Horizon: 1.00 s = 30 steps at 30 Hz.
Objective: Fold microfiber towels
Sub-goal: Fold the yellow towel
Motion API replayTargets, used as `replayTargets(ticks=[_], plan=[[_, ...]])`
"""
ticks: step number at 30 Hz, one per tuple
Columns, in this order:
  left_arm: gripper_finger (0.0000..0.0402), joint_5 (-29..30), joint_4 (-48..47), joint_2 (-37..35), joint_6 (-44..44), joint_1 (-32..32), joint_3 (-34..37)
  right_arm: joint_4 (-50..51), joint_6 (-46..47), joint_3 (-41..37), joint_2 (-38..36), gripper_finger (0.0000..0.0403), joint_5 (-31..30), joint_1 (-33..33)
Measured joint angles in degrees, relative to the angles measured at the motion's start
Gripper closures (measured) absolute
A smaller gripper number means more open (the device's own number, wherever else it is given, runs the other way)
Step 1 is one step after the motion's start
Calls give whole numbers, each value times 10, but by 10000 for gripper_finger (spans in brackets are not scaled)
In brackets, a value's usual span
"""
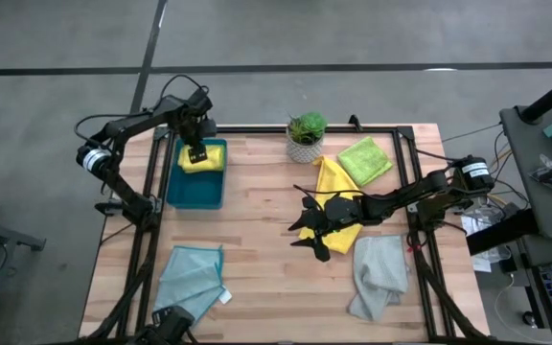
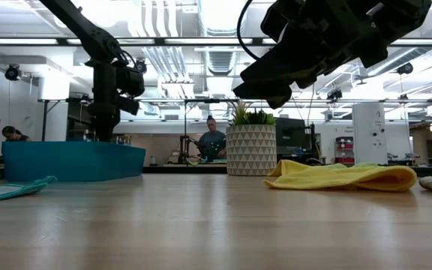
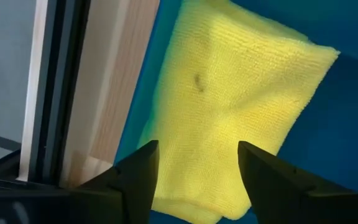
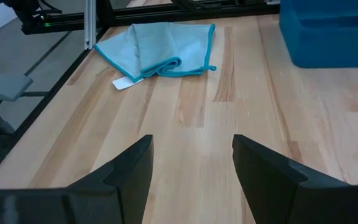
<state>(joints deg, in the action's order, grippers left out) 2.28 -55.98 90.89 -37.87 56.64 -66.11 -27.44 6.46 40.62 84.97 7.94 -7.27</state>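
A folded yellow towel point(image 3: 229, 99) lies flat in the dark teal tray point(image 1: 195, 189) at the table's far left. My left gripper point(image 3: 197, 180) stands open just above it, pointing down, its fingers apart over the towel's left end. A second yellow towel point(image 1: 338, 201) lies crumpled at the table's middle. My right gripper point(image 1: 312, 235) hovers open above the bare wood by this towel's left edge, pointing toward the table's left. A lime green towel point(image 1: 365, 158) lies at the far right, a pale grey one point(image 1: 379, 273) at the near right, and a light teal one point(image 4: 157, 46) with a white tag at the near left.
A potted plant point(image 1: 306, 134) in a white patterned pot stands at the far edge between the tray and the lime green towel. Bare wood lies between the tray, the teal towel and the right gripper. A black frame rail point(image 3: 61, 87) runs beside the tray. People sit beyond the table.
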Motion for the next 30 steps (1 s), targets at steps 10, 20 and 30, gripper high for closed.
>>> replayTargets(ticks=[10,20,30], plan=[[230,-25,-15,-8,22,-37,17,0,1,0,0,193,0,0],[312,-29,-1,-85,149,-148,28,4,56,0,0,193,-6,1],[336,-29,198,-234,319,-329,83,199,166,10,0,193,-54,-8]])
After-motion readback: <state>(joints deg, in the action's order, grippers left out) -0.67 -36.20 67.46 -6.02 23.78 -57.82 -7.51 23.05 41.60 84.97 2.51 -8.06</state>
